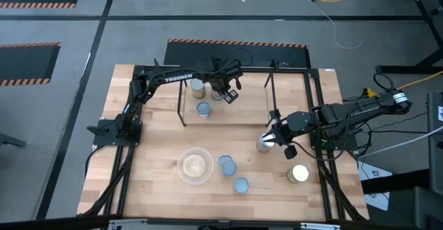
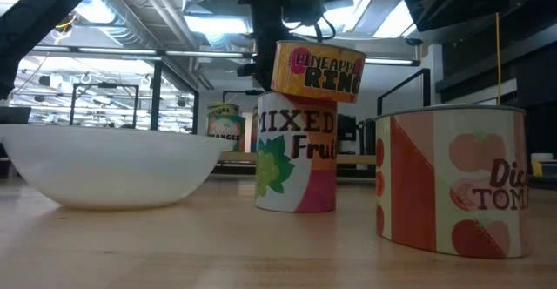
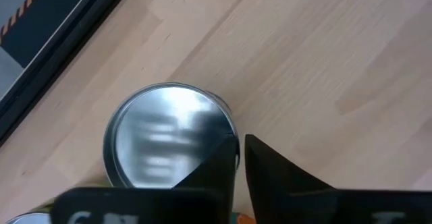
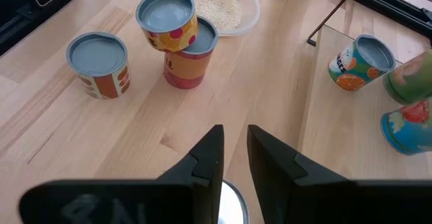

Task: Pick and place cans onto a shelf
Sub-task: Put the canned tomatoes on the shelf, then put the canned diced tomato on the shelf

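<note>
The shelf point(image 1: 239, 112) stands at the table's far middle with three cans on it: one point(image 1: 198, 86), a blue-topped one point(image 1: 203, 109), and one under my left gripper point(image 1: 225, 93). That gripper points steeply down, its fingers nearly together with only a thin slit and nothing between them; a silver can top point(image 3: 165, 146) lies beside them. My right gripper point(image 1: 275, 133) hovers at the right, fingers point(image 4: 235, 140) slightly apart over a shiny can point(image 1: 265, 145). At the near middle a pineapple can point(image 2: 318, 70) leans tilted on a mixed-fruit can point(image 2: 296, 154), next to a tomato can point(image 2: 452, 180). My left gripper comes from above. One fingertip point(image 3: 228, 143) overlaps the rim of the silver can top in the left wrist view. I cannot tell whether it touches that rim.
A clear bowl point(image 1: 195, 165) with tan contents sits at the near left of the cans. A bright-topped can point(image 1: 298, 174) stands near the right front. Black frame rods point(image 1: 318, 119) run along the table's sides. Bare wood lies between the shelf and the near cans.
</note>
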Available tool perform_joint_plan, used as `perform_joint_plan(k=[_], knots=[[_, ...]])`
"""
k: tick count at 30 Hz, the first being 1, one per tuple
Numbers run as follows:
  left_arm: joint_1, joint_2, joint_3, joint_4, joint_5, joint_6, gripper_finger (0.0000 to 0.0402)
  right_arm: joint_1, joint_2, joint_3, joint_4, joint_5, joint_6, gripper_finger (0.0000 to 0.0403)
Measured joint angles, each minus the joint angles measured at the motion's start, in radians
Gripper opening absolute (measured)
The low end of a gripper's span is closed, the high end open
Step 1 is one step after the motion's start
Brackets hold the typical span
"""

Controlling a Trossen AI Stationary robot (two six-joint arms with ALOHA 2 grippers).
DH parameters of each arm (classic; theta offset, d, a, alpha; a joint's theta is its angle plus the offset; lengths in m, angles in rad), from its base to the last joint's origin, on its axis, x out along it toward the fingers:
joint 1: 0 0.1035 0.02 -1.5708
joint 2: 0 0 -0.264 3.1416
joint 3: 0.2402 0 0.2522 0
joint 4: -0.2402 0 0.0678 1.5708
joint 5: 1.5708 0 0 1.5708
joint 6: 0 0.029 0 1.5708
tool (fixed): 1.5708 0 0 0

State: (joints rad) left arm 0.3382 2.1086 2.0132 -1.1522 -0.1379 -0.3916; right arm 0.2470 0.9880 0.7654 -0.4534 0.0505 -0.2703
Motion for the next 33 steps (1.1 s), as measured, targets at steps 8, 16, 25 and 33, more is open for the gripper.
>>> perform_joint_plan(k=[8,16,25,33], knots=[[0.0,0.001,0.0,0.042,0.0,0.002,0.0076,0.0,0.0,0.0,0.0,0.0,0.0,0.0071],[0.0,-0.001,0.036,0.035,0.008,0.009,0.0077,0.0,0.0,0.0,0.0,0.0,0.0,0.0071],[-0.015,-0.005,0.182,-0.093,0.087,0.152,0.0077,0.0,0.0,0.0,0.001,0.0,0.004,0.0071],[-0.152,-0.032,0.314,-0.274,0.054,0.294,0.0077,0.0,0.0,0.0,0.068,-0.003,0.142,0.0071]])
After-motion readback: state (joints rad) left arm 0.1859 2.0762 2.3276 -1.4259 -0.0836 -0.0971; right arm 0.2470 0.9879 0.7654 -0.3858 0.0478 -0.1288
